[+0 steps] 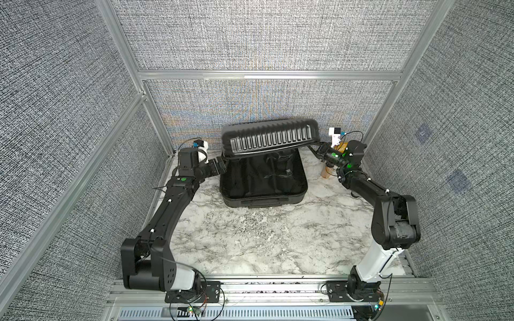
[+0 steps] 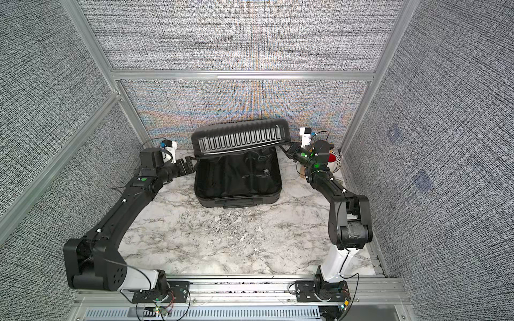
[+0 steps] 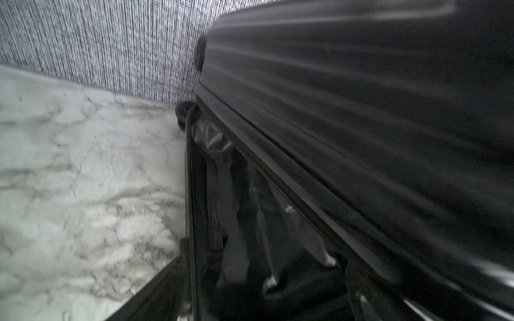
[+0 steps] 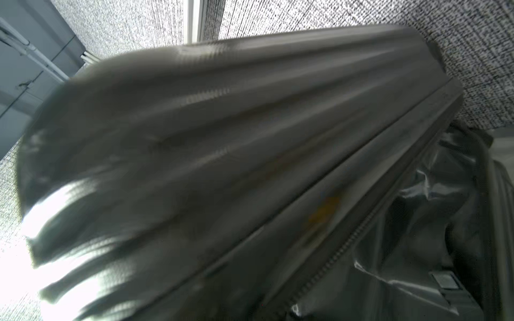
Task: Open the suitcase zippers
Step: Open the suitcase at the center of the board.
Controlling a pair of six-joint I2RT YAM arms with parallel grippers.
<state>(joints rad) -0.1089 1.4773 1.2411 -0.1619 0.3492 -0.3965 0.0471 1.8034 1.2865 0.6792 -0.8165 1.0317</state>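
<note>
Suitcase sits at the back middle of the marble table, close to the rear wall. Its lower shell lies flat with the black lining facing up. The ribbed lid is lifted clear of the lower shell along its front and both sides, tilted up and back. Judging from that gap, the zippers are already run open all round and the task itself looks done or nearly so. What seems left is only to let the lid go or swing it fully back.

The two arms flank the lid. The left gripper is at the lid's left front corner, and its jaws are spread, not pinching. The right gripper has its jaws pressed together at the right front corner, though whether it nips the rim is unclear.

The zipper track shows in the right wrist view as a parted line of teeth along the lid's edge. No pulls are visible.
</note>
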